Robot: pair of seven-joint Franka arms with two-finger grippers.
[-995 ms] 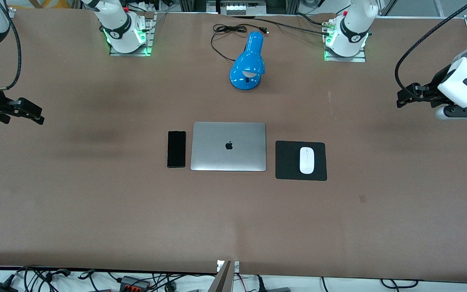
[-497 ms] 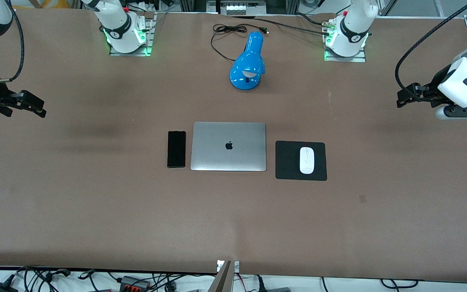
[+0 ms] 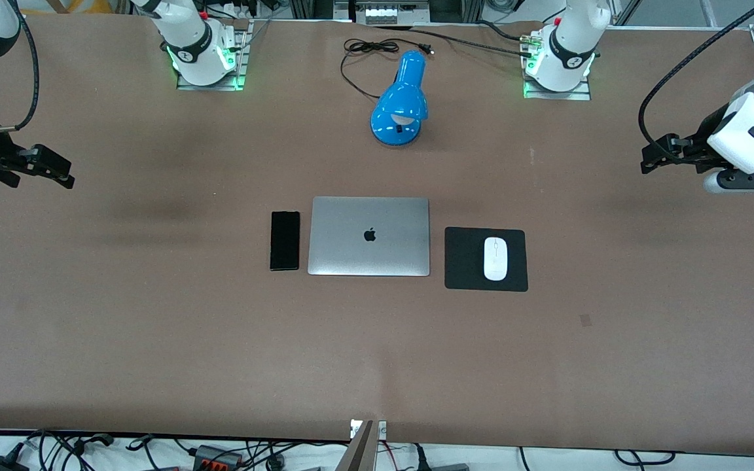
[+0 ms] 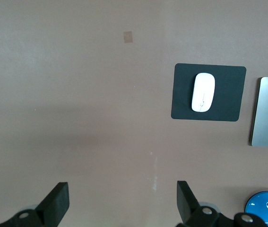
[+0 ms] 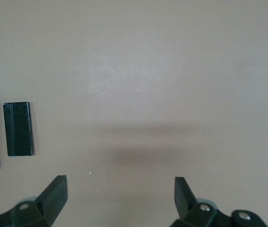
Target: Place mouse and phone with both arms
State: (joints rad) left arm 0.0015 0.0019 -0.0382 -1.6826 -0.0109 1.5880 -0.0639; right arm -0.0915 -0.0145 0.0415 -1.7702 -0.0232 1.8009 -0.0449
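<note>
both the left tool and the right tool are seen released; the small white oval mouse at centre frame could be nudged by a careless return.

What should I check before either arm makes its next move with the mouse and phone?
1. Left gripper jaws wide apart over bare table: ok.
2. Right gripper jaws wide apart, holding nothing: ok.
3. Mouse lying flat on the black mouse pad, toward the left arm's end: ok.
4. Phone flat beside the closed laptop, apart from it: ok.
5. Blue lamp farther from the front camera than the laptop, out of both paths: ok.
</note>
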